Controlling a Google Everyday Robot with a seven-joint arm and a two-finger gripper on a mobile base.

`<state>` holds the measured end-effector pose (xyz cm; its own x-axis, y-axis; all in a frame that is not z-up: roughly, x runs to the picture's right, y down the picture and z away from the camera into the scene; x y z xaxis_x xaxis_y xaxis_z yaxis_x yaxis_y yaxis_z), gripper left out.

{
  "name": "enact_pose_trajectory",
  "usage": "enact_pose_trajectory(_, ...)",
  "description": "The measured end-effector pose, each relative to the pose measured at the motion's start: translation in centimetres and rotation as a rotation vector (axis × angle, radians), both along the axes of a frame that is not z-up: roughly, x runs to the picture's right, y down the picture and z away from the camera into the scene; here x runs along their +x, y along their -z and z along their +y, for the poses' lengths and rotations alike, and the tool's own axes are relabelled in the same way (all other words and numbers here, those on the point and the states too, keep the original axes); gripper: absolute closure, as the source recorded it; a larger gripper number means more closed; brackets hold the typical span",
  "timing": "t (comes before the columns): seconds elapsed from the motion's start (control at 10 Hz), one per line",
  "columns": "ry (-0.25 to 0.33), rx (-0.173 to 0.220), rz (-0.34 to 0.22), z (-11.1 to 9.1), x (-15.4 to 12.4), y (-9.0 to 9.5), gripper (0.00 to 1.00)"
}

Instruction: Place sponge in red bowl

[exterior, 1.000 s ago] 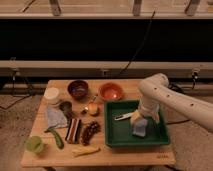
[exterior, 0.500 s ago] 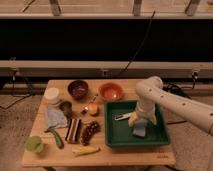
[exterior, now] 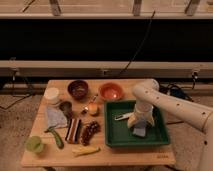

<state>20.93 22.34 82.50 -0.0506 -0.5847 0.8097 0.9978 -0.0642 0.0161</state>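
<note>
Wooden table (exterior: 120,154) with green tray (exterior: 116,134), sponge (exterior: 140,132) inside it just under the claw (exterior: 138,121), grip state unclear.

My one camera looks down at a slant from the near long side of the wooden table (exterior: 115,156), facing across it toward the dark wall behind. It sits back far enough that I get the whole tabletop with floor on both sides, so everything on it reads small. From here the arm comes in from the right of the frame, and the gripper (exterior: 139,121) is over the green tray (exterior: 116,140).
</note>
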Motion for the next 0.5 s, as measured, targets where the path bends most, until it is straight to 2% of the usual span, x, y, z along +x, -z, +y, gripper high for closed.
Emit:
enact_pose_trajectory(0.3,-0.005,-0.012,-0.003,0.10,0.51,-0.22,0.50)
enact_pose_trajectory(0.5,-0.016,-0.014,-0.008,-0.02,1.07,0.12,0.72)
